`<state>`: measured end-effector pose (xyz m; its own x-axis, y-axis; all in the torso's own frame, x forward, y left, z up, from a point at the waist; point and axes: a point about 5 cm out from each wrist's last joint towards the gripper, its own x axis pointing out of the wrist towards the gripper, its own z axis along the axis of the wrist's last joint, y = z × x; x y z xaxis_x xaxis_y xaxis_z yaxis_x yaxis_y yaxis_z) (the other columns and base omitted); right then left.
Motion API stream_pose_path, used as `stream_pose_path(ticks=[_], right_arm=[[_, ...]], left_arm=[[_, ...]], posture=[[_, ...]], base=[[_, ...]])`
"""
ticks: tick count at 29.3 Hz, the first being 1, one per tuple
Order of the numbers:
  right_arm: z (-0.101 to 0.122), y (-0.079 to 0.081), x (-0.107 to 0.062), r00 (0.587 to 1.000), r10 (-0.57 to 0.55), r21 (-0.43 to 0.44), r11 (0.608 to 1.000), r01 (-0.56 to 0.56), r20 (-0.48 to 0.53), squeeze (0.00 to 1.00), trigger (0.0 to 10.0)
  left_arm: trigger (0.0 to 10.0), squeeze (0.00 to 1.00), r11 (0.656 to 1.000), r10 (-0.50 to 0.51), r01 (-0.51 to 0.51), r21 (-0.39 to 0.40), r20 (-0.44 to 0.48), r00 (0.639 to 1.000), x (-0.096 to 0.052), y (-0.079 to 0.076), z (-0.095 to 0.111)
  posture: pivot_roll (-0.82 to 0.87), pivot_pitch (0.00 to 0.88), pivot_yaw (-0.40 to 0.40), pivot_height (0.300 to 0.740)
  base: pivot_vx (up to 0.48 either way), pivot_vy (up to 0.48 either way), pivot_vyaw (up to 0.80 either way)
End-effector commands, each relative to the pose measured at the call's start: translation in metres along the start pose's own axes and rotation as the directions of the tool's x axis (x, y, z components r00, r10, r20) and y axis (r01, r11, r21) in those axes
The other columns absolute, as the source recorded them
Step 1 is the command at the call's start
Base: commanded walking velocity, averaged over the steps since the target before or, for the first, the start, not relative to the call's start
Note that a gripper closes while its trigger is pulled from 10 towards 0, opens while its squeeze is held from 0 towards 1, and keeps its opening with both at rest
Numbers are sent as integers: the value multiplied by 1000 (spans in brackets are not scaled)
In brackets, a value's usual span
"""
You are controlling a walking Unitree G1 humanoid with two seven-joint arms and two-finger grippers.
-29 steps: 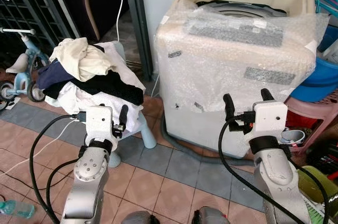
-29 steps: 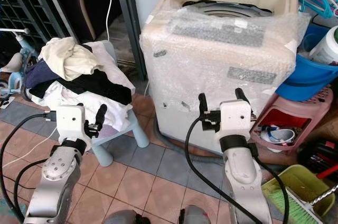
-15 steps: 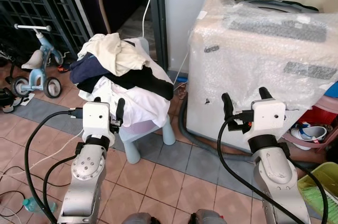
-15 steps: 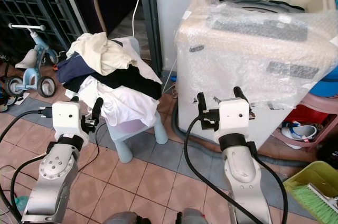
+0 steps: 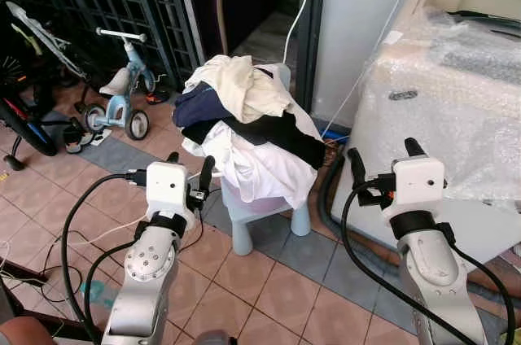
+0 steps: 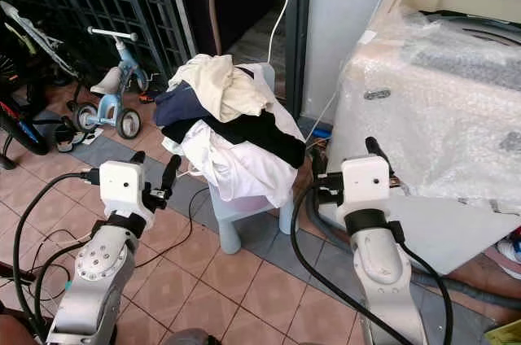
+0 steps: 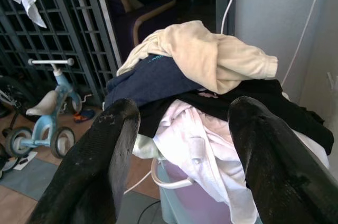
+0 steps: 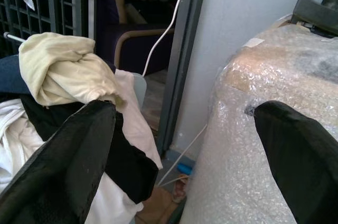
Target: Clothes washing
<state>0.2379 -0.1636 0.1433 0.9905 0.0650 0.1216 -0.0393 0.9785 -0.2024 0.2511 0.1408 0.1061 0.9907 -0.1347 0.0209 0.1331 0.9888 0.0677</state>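
- Your left tool [image 5: 181,189] hangs released, fingers spread and holding nothing, just near of the heap of mixed clothes [image 5: 244,117] piled on the small pale plastic stool [image 5: 269,213].
- Your right tool [image 5: 383,168] is also spread and empty, near the front corner of the bubble-wrapped white top-loading washing machine [image 5: 452,109], which stands right of the stool.
- To start well, I judge you should bring the left tool over the cream garment [image 7: 206,55] on top of the heap, close on a thick fold, and lift straight up so the dark and white pieces beneath do not drag off.
- Watch the white cable [image 6: 281,24] hanging behind the stool.
- Compared with a second ago, the view has swung left: the stool now sits centre, the machine is cut by the right edge, and the child's pale blue tricycle [image 5: 114,93] shows fully; both tools keep their open pose.
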Motion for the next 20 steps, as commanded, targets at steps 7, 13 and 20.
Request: stream_pose_path(ticks=[7, 13, 20], right_arm=[[0, 7, 4, 997, 76, -3, 997, -76, 5, 0, 10000], [0, 24, 3, 969, 246, -56, 968, -244, 14, 0, 10000], [1, 26, 9, 972, 235, -23, 972, -234, 19, 0, 10000]], left_arm=[[10000, 0, 1000, -2, 2, -7, 5, 1000, 2, -1, 1], [10000, 0, 1000, -5, 5, -8, -1, 1000, 2, -2, 0], [10000, 0, 1000, 1, -1, -8, -6, 1000, 1, -2, -1]], posture=[[-58, 61, 66, 740], [-58, 64, 66, 740], [-44, 72, 62, 740]], base=[[469, 0, 0], [458, 0, 423], [405, 0, 343]])
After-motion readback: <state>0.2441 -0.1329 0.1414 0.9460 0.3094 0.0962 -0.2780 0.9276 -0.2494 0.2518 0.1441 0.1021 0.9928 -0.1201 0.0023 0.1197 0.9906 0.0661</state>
